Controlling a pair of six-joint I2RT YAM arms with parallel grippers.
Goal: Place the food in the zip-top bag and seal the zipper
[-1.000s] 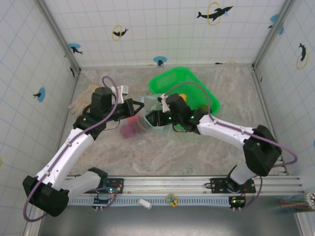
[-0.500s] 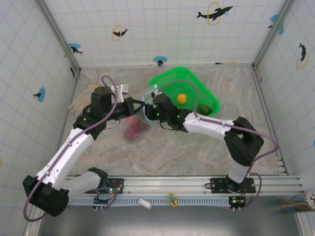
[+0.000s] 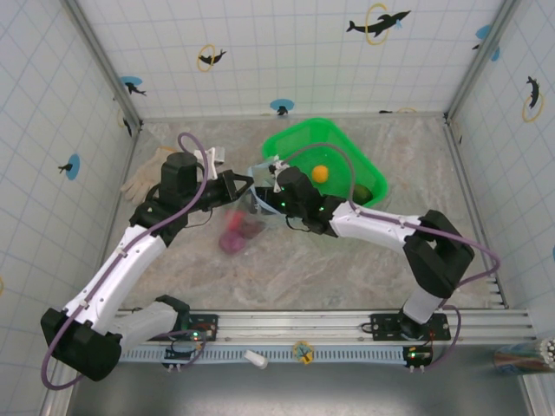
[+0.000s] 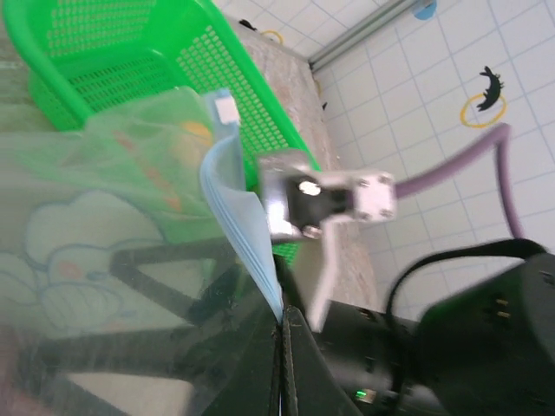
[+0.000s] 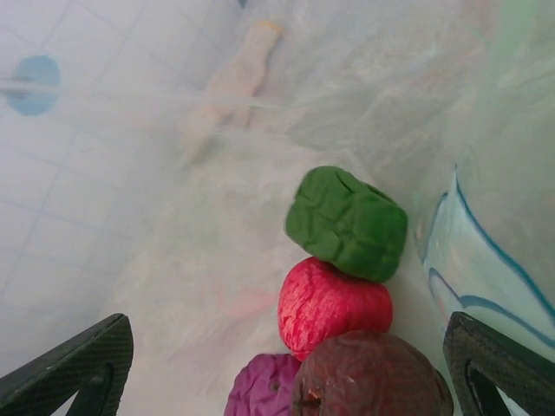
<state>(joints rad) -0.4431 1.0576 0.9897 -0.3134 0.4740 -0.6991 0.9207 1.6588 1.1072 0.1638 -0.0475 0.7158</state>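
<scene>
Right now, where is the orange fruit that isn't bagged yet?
In the top view the orange fruit sits inside the green basket, toward the back of the table on the right side, just beyond the right arm.

Zip-top bag [image 3: 247, 217] lies mid-table, between the two arms. Basket [image 3: 295, 143] is behind and right of it, seemingly touching. Two toy fruits rest in the basket. Four food pieces [image 5: 334, 303] are clustered inside the bag. Glove [image 3: 147, 176] lies left, well apart.

Clear bag [image 4: 87, 260] open w/ green, red, purple, maroon food [image 5: 336, 305] inside.
</scene>
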